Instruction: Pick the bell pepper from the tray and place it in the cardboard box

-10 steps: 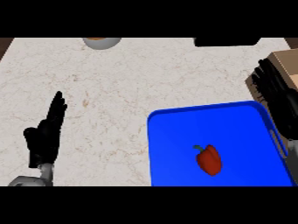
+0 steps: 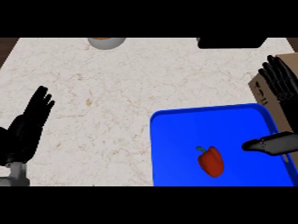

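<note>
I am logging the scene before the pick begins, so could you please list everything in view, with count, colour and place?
bell pepper: one, red with a green stem, lying in the tray's near half
tray: one, blue, counter's lower right
cardboard box: one, tan, right edge, beyond the tray's far right corner
bowl: one, grey, far edge, partly cut off
dark object: one, black, far edge right of middle; kind unclear
counter: one, pale marbled
left hand: one, black, open, resting lower left, fingers up
right hand: one, black, open, in front of the box, thumb over the tray
</note>
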Robot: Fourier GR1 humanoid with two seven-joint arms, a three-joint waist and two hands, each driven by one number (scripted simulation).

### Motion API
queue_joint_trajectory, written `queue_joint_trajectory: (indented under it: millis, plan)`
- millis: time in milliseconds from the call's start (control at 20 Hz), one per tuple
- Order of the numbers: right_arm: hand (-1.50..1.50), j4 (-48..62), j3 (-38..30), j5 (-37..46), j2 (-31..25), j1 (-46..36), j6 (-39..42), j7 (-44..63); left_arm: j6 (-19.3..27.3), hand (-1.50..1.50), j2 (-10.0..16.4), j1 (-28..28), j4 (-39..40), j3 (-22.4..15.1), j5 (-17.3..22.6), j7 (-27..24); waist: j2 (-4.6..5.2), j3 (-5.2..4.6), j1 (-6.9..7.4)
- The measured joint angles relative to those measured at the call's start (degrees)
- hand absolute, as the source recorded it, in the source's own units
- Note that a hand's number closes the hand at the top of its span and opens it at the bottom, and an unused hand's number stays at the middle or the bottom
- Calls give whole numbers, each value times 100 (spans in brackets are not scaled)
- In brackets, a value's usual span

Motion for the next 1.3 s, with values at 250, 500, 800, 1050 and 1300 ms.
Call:
queue_joint_trajectory:
  millis: [250, 500, 800, 1050, 1300]
  plan:
    - [-150, -407, -73, 404, 28, 738, 409, -1689, -327, 0, 182, 111, -123, 279, 375, 149, 5, 4, -20]
    - [-150, -1059, -12, 1213, -721, 1181, 750, -1853, -484, 0, 256, 97, -148, 427, 555, 261, -1, -9, -48]
    - [-150, -1710, 148, 2575, -1841, 1215, 927, -841, -552, 0, 316, 175, -293, 477, 607, 344, -9, -23, -3]
    - [-150, -2478, 705, 3347, -2227, 1044, 1325, 620, -678, 0, 320, 129, -165, 513, 633, 296, 14, -27, 47]
    - [-150, -2842, 1433, 3710, -2007, 656, 1909, 2083, -726, 0, 279, 14, -99, 539, 607, 306, 33, -20, 102]
